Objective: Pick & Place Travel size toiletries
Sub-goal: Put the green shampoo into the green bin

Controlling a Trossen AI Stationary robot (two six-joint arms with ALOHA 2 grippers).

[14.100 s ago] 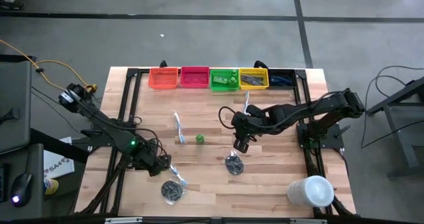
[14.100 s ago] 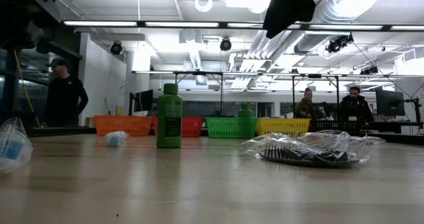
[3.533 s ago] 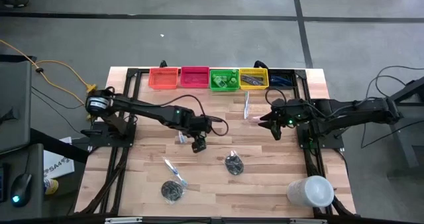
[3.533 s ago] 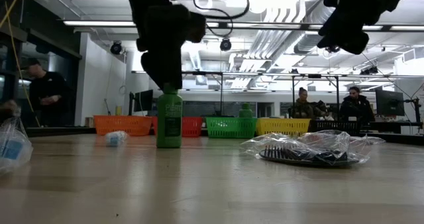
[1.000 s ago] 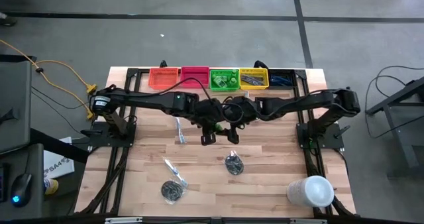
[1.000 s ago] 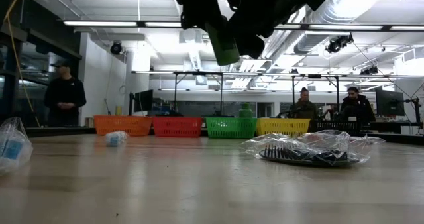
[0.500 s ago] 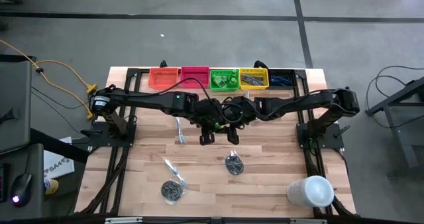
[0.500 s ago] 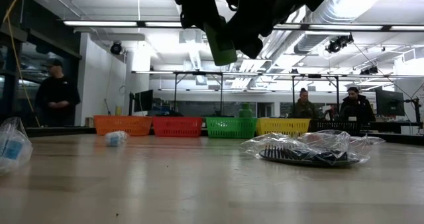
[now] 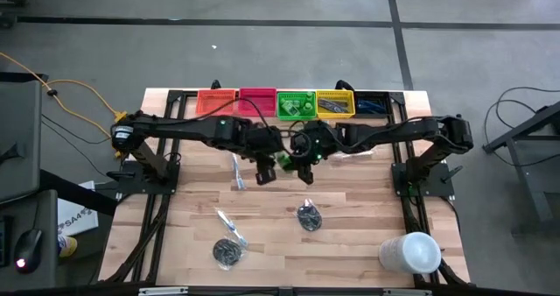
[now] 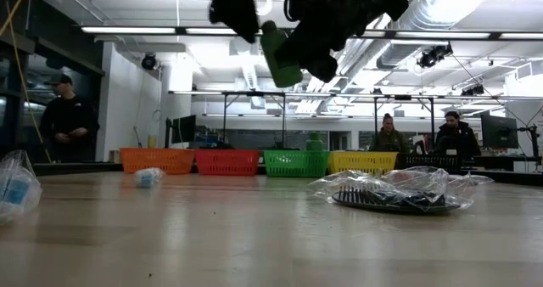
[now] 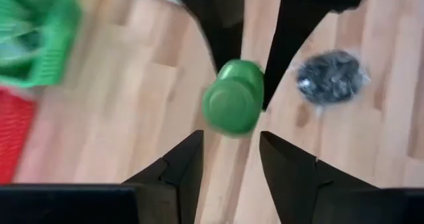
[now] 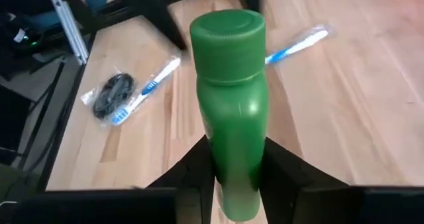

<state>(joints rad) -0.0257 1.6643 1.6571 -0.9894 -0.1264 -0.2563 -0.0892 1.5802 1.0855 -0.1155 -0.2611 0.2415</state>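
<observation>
A stubby green bottle (image 9: 284,162) hangs in the air over the table's middle, shut in my right gripper (image 9: 298,160). In the right wrist view the bottle (image 12: 232,105) stands out forward between the fingers of that gripper (image 12: 234,144). My left gripper (image 9: 264,172) is open just left of the bottle. The left wrist view shows the bottle's round end (image 11: 233,107) beyond this gripper's own open fingers (image 11: 230,136), apart from them. Wrapped toothbrushes (image 9: 236,169) (image 9: 229,229) and dark round bundles (image 9: 308,215) (image 9: 227,252) lie flat on the table. My right gripper pinches the bottle's lower body (image 12: 233,159) between its two fingers, one on each side. The fingers come from the table's right and lie along the bottle. The cap end (image 12: 227,42) points away toward the left arm. In the low view the bottle (image 10: 280,56) is lifted clear and tilted.
A row of bins stands at the far edge: orange (image 9: 217,103), red (image 9: 256,102), green (image 9: 296,104), yellow (image 9: 335,103) and black (image 9: 372,103). A large white cylinder (image 9: 411,252) lies at the near right corner. Another toothbrush (image 9: 325,138) lies near the yellow bin. People stand beyond the table.
My left gripper has drawn back toward the table's left, away from the green bottle. The bottle has passed from my left gripper to my right gripper and moved slightly toward the far edge with it.
</observation>
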